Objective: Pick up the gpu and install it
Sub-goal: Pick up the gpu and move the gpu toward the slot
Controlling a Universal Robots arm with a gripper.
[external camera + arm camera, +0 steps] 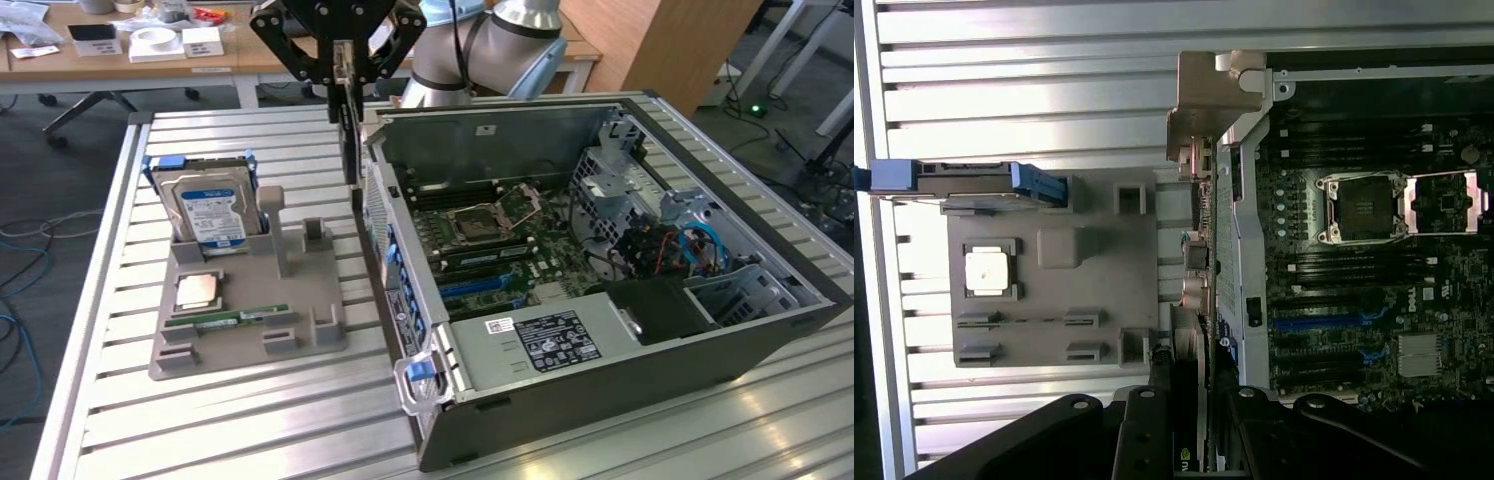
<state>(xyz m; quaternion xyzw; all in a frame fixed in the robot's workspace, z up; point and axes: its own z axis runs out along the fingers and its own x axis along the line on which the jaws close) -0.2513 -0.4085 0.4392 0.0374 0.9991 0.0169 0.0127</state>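
In the upper middle of the exterior view, the black two-fingered gripper point(347, 85) is clamped narrow on the gpu point(351, 140), a thin flat card of green circuit board with a dark face and a silver metal bracket. It hangs edge-on just beside the upper-left corner of the open grey metal computer case point(627, 370). It looks light, stiff and fragile; I'd judge the bare board edges, away from components, the safest hold.

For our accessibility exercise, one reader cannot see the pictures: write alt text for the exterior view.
The gripper holds the gpu hanging edge-on over the table, between a grey tray and an open computer case. The tray carries a hard drive, a CPU and a RAM stick.
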